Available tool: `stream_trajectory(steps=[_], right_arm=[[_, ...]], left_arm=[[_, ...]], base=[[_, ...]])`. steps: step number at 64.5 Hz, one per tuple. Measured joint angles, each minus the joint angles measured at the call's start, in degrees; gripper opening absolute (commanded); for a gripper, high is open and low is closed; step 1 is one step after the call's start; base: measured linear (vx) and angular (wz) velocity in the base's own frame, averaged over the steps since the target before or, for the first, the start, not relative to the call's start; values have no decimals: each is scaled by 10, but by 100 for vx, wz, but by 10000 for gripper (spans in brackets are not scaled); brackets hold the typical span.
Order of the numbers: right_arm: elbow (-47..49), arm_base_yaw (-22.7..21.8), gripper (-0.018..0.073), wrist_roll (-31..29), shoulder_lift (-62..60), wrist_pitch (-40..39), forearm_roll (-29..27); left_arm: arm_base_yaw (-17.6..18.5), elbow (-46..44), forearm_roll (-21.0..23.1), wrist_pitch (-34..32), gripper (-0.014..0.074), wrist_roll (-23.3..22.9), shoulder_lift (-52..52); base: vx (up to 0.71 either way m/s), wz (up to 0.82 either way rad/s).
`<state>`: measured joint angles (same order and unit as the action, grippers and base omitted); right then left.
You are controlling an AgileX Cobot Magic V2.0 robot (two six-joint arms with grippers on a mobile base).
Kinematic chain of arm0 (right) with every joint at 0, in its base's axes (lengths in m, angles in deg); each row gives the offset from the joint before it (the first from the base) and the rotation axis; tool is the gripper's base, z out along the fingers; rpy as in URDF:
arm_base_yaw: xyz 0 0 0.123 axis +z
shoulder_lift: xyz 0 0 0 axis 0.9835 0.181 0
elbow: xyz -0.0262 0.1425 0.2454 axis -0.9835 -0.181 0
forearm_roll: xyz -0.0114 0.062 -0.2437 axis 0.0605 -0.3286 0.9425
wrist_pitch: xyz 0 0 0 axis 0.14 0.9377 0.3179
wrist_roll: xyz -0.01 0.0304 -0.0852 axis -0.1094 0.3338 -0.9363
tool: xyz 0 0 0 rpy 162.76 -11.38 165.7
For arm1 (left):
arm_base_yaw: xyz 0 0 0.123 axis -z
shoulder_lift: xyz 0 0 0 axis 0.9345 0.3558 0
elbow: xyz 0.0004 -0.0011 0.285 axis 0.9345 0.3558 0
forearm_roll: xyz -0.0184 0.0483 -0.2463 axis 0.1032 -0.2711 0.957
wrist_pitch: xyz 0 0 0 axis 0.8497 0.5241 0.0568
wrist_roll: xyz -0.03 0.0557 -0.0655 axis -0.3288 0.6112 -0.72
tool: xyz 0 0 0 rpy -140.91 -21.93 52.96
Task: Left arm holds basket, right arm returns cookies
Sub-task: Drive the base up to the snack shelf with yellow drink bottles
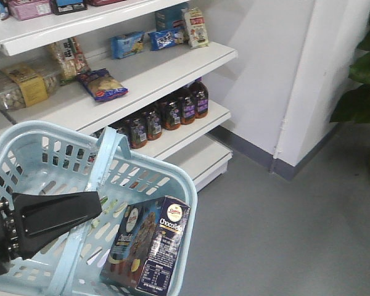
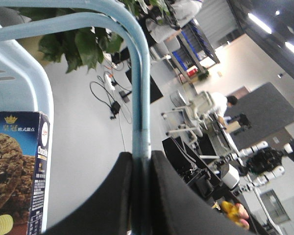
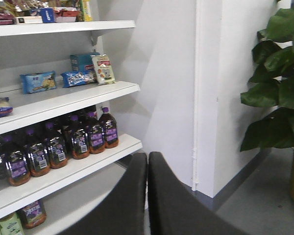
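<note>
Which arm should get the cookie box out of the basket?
The right. The left pincer is shut on the handle of the basket, so it is busy. The right pincer is shut on nothing and faces the shelves, free to fetch the cookies.

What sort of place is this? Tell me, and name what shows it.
Probably a mock shop inside a lab: white shelves with snack packets and a row of bottles, a shopping basket holding a cookie box, and robot arms in the room behind.
</note>
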<state>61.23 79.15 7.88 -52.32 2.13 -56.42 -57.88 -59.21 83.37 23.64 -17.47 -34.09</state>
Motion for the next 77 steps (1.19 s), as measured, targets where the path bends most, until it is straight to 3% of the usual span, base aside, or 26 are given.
stream_trajectory(steps=[77], right_arm=[[0, 0, -3, 0, 0, 0, 0]], left_arm=[[0, 0, 0, 0, -7, 0, 0]], base=[[10, 40]])
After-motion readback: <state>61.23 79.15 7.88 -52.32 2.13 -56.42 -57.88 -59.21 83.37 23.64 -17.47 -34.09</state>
